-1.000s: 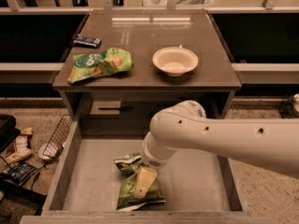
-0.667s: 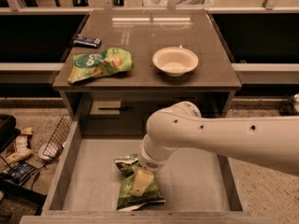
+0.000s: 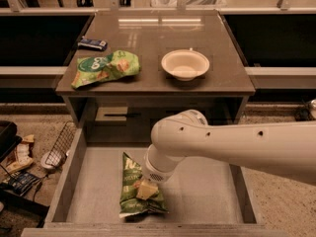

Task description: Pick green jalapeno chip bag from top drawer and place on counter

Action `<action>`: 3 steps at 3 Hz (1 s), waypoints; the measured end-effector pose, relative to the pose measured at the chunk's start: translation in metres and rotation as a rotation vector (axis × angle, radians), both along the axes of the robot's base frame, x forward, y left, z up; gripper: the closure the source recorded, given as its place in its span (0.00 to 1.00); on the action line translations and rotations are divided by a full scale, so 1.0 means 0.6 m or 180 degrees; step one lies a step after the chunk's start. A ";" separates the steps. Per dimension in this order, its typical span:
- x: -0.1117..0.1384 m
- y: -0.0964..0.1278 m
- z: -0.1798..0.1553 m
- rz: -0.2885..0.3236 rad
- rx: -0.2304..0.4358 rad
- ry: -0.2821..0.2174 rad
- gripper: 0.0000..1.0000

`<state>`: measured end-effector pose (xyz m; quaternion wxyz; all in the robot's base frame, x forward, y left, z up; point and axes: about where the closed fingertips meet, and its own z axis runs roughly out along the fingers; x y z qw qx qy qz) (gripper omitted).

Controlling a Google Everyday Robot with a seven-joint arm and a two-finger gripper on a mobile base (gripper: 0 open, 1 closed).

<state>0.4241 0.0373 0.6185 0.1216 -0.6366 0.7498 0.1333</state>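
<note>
Change: the arm has sunk a little over the green jalapeno chip bag [image 3: 132,205], and more of the bag's far end shows.
Gripper: the gripper [image 3: 147,189] is down on the bag; I cannot tell its grip.
Bag: on the top drawer [image 3: 212,191] floor, near-left.
Meaning: likely the grasping step; the lift to the desk [image 3: 148,38] remains.
Writing: the bag's pale letters are unreadable.

so the gripper [image 3: 147,189] is right over the jalapeno chip bag [image 3: 130,180], front-left in the top drawer [image 3: 66,181], below the counter [image 3: 148,38] front edge
</note>
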 end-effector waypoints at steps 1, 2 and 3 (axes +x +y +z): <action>0.021 -0.025 0.064 -0.0075 0.0104 -0.0109 0.88; 0.078 -0.117 0.227 -0.0083 0.0143 -0.0414 1.00; 0.125 -0.211 0.314 -0.0184 0.0080 -0.0407 1.00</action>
